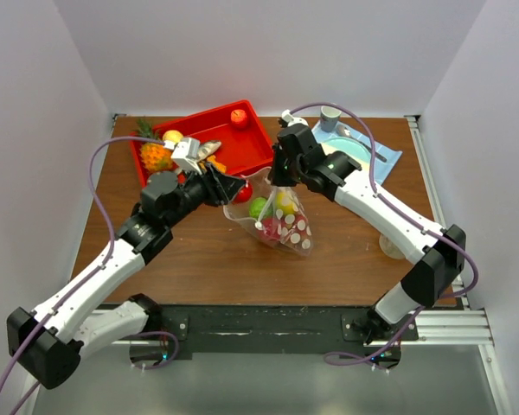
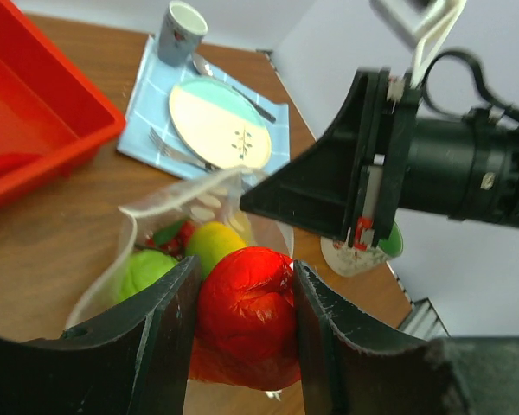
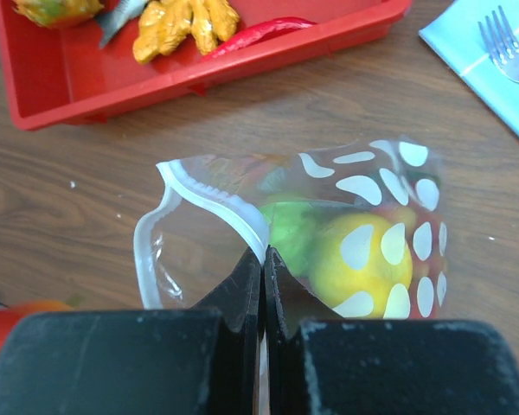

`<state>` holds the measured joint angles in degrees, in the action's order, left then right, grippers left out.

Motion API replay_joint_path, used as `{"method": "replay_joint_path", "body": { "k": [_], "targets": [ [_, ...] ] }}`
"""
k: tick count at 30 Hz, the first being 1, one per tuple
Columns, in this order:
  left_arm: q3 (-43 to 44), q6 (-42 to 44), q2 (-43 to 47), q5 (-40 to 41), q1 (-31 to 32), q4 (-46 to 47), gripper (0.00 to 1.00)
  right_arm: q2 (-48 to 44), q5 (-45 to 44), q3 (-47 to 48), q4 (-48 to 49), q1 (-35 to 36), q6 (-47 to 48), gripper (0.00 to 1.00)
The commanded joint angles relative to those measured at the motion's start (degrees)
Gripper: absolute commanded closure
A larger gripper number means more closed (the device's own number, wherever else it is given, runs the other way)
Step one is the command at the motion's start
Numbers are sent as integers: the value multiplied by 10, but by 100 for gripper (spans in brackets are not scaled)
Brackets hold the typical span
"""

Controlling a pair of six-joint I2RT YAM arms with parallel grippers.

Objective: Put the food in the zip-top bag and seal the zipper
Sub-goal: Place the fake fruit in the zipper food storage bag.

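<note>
The dotted zip-top bag (image 1: 281, 220) lies mid-table with its mouth held open. It holds a green fruit (image 3: 290, 229), a yellow fruit (image 3: 363, 264) and red strawberries (image 1: 272, 229). My right gripper (image 3: 262, 252) is shut on the bag's zipper (image 3: 216, 203) and lifts that edge. My left gripper (image 2: 242, 294) is shut on a round red fruit (image 2: 246, 316), just at the bag's mouth (image 2: 177, 203). Another red fruit (image 1: 240, 118) lies in the red tray.
A red tray (image 1: 259, 147) at the back holds a toy pineapple (image 1: 154, 156), a red chili (image 3: 259, 33) and other toy food. A blue mat with a plate (image 1: 350, 156), fork (image 3: 510, 43) and cup (image 1: 330, 117) lies back right.
</note>
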<state>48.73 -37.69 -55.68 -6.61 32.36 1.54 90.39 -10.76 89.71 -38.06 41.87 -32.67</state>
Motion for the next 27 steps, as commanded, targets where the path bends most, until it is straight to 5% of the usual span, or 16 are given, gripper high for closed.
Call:
{"method": "replay_joint_path", "body": {
  "k": [1, 11, 15, 18, 22, 27],
  "targets": [
    [-29, -41, -5, -18, 10, 48, 95, -14, 29, 28, 43, -2, -35, 100],
    [-15, -46, -79, -4, 15, 86, 85, -49, 29, -2, 43, -3, -54, 100],
    [-14, -41, -94, -8, 17, 102, 45, -47, 23, 9, 32, -3, -51, 100],
    [1, -32, -97, -22, 17, 107, 25, -50, 14, 7, 26, -3, -47, 100],
    [27, -12, -91, -31, 17, 89, 10, -51, 8, 4, 24, -2, -42, 100],
    [52, 11, -54, -26, 17, 67, 7, -57, -11, 6, 13, -3, -25, 100]
  ]
}}
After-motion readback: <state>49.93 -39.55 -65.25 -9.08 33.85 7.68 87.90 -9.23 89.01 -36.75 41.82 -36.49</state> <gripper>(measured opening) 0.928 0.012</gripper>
